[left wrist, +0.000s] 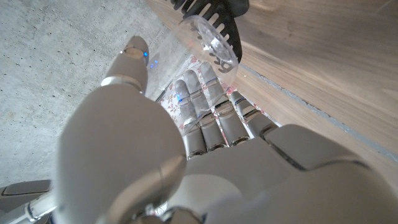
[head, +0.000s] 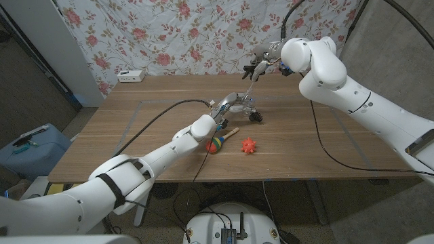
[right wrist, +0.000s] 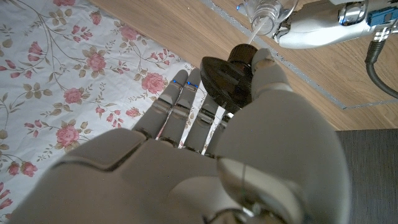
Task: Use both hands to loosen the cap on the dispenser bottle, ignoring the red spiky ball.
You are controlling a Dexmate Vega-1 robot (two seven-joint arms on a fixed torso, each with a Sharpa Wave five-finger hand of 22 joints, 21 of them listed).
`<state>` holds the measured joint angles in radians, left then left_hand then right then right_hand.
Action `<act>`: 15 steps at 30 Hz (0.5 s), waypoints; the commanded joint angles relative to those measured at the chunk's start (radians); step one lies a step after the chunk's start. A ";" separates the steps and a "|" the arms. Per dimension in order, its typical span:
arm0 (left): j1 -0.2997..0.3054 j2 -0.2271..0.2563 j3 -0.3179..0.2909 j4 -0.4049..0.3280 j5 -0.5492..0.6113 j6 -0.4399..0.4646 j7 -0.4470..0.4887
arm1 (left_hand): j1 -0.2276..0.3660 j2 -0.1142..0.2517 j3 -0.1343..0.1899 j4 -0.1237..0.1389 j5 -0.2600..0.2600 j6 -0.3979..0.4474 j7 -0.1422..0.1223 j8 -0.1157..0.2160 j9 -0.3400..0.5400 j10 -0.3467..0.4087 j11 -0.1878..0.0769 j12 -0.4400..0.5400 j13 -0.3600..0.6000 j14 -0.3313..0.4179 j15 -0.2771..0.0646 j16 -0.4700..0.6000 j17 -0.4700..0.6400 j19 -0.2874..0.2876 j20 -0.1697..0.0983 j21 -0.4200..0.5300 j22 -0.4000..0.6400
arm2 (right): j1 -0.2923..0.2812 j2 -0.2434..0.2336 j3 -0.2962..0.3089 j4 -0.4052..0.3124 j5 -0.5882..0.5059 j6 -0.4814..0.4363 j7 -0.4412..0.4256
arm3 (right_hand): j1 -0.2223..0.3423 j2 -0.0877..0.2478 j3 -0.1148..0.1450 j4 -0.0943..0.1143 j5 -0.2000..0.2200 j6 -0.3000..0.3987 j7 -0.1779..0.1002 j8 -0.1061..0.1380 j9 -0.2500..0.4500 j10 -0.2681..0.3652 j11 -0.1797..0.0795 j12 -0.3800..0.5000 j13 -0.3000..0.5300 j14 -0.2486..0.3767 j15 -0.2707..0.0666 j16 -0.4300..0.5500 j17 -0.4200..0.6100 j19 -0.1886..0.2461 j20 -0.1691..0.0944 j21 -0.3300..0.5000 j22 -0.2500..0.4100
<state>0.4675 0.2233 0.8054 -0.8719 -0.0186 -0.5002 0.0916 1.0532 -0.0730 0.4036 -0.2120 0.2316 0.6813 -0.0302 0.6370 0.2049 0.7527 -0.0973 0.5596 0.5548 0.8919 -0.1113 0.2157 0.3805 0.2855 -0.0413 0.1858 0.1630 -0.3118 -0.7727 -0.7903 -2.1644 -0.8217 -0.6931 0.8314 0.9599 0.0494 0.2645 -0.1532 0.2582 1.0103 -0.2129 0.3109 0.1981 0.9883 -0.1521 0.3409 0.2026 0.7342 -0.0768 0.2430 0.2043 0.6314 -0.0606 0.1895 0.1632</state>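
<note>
We see the dispenser bottle (head: 234, 102) tipped above the middle of the wooden table (head: 135, 125), held by the left hand (head: 203, 127) — fingers wrapped round its clear body. In the left wrist view the bottle (left wrist: 208, 43) is see-through plastic w/ a ribbed round base, the fingers (left wrist: 211, 121) curled up against it.

The cap (right wrist: 230, 81) is off the bottle: a black pump top, disc-shaped collar w/ a thin clear dip tube below it. The right hand (head: 261, 64) has it pinched between thumb and fingers, raised above the table's far side, just above the bottle; in the head view the tube hangs down from that hand. In the right wrist view the right hand (right wrist: 205, 155) grips the cap, and the bottle's open neck (right wrist: 264, 15) shows beyond it.

Near the front edge sit the red spiky ball (head: 249, 145) and a multicoloured maraca (head: 218, 143) — the latter just beside the left hand.
</note>
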 commanded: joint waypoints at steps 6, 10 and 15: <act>0.047 0.050 -0.007 -0.098 0.032 0.058 0.033 | -0.122 0.204 0.065 0.056 -0.006 0.079 -0.002 0.004 0.001 0.038 -0.037 0.006 0.004 0.011 -0.049 0.005 0.003 -0.005 -0.054 -0.002 0.002 | -0.019 -0.014 0.034 -0.043 -0.009 -0.004 0.017 | 0.009 0.014 0.000 0.004 -0.001 0.015 -0.002 0.002 0.004 0.067 -0.052 0.000 0.005 0.010 -0.153 -0.005 0.003 0.007 0.000 -0.003 0.001; 0.058 0.062 -0.008 -0.120 0.041 0.068 0.043 | -0.123 0.203 0.065 0.056 -0.007 0.078 -0.002 0.004 0.001 0.039 -0.037 0.006 0.003 0.010 -0.049 0.005 0.003 -0.005 -0.054 -0.002 0.002 | -0.021 -0.015 0.037 -0.052 -0.011 -0.003 0.024 | 0.010 0.013 -0.001 0.004 -0.001 0.016 -0.001 0.002 0.004 0.067 -0.052 -0.001 0.005 0.012 -0.152 -0.005 0.004 0.007 0.000 -0.004 0.001; 0.075 0.084 -0.014 -0.160 0.052 0.090 0.054 | -0.122 0.203 0.064 0.056 -0.007 0.077 -0.002 0.003 0.001 0.039 -0.036 0.005 0.003 0.008 -0.049 0.005 0.004 -0.005 -0.055 -0.002 0.002 | -0.024 -0.017 0.046 -0.064 -0.004 0.000 0.030 | 0.011 0.015 -0.001 0.004 -0.002 0.016 -0.001 0.001 0.004 0.069 -0.052 -0.003 0.005 0.013 -0.153 -0.007 0.003 0.007 0.000 -0.004 0.001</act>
<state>0.5073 0.2662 0.7994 -0.9560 0.0105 -0.4481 0.1226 1.0532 -0.0730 0.4038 -0.2121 0.2231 0.6813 -0.0302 0.6367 0.2049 0.7512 -0.0987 0.5552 0.5547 0.8919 -0.1114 0.2128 0.3809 0.2855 -0.0413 0.1858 0.1630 -0.3284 -0.7842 -0.7609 -2.2030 -0.8294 -0.6936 0.8452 0.9596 0.0496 0.2642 -0.1534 0.2553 1.0150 -0.2143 0.3068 0.1982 0.9939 -0.1466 0.3398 0.2025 0.7359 -0.0750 0.2371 0.2048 0.6313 -0.0606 0.1895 0.1632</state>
